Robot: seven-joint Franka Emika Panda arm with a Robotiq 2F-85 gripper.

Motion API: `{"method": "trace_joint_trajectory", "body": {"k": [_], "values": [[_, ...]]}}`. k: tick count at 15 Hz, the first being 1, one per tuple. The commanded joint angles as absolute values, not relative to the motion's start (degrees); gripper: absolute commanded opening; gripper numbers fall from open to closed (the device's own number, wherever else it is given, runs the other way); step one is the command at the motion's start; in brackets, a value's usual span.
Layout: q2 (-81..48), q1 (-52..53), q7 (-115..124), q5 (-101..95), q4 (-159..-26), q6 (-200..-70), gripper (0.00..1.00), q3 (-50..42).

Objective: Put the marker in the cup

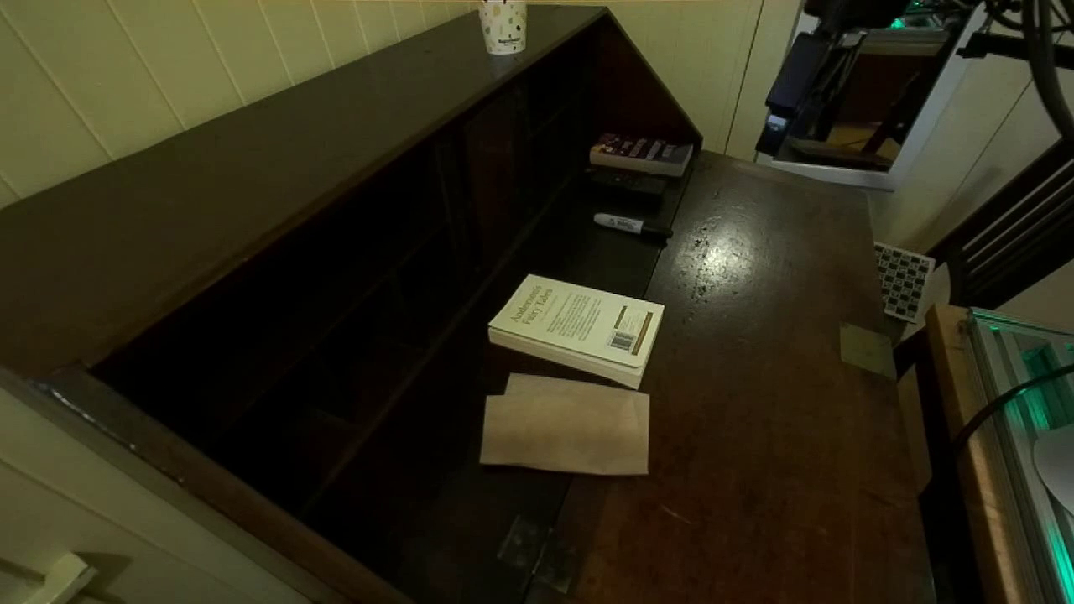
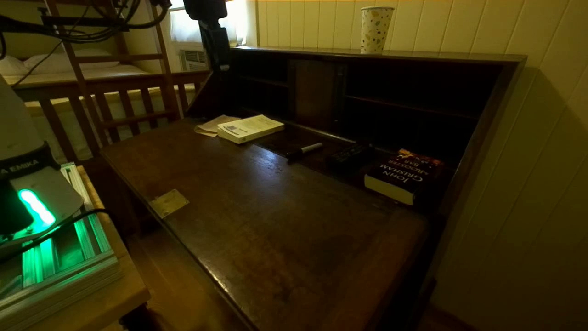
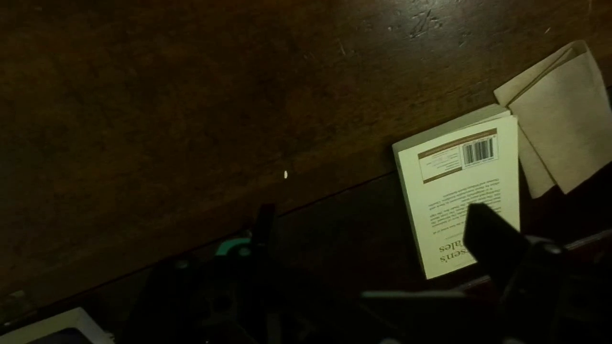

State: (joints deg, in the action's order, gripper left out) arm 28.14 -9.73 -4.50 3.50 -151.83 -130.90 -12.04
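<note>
End effector [image 3: 369,210]: jaws wide apart, nothing gripped, hanging well above the bench [image 1: 772,352] per both exterior views. In wrist view 1 jaw tip overlaps the white book [image 3: 459,191], the other is over the dark strip [image 3: 349,227] beside it, black on black, so can't ID the marker there; prob. masked by that jaw. In an exterior view the marker [image 1: 628,225] lies flat on the dark strip, apart from the white book, on the side away from the brown paper [image 1: 570,428]. So from end effector it's prob. down & toward wrist-frame left. Long axis approx. parallel to the book's long side: black end at the seam [image 3: 334,195], pale end toward the hutch [image 1: 336,126]. Jaws look set to close roughly across that axis, so I'd guess min. twist req'd, just a sideways shift, then down. Cup [image 2: 375,30] stands upright atop the hutch, higher than marker, so lots of lift later.
</note>
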Motion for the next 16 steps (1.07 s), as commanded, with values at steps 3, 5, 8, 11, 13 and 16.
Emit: {"method": "trace_joint_trajectory", "body": {"k": [3, 5, 8, 11, 13, 16], "values": [[16.76, -10.10, -8.29, 2.31, -144.44, -132.13, 1.00, -13.30], [13.45, -10.53, -8.61, 2.02, -142.60, -133.44, 1.00, -13.60], [8.93, -11.38, -8.12, 1.20, -140.46, -136.79, 1.00, -13.70], [5.31, -11.97, -7.62, 0.63, -138.65, -139.84, 1.00, -13.74], [3.41, -12.01, -7.82, 1.17, -137.50, -141.25, 1.00, -13.76], [2.63, -11.89, -7.15, 2.68, -136.58, -141.99, 1.00, -13.52]]}}
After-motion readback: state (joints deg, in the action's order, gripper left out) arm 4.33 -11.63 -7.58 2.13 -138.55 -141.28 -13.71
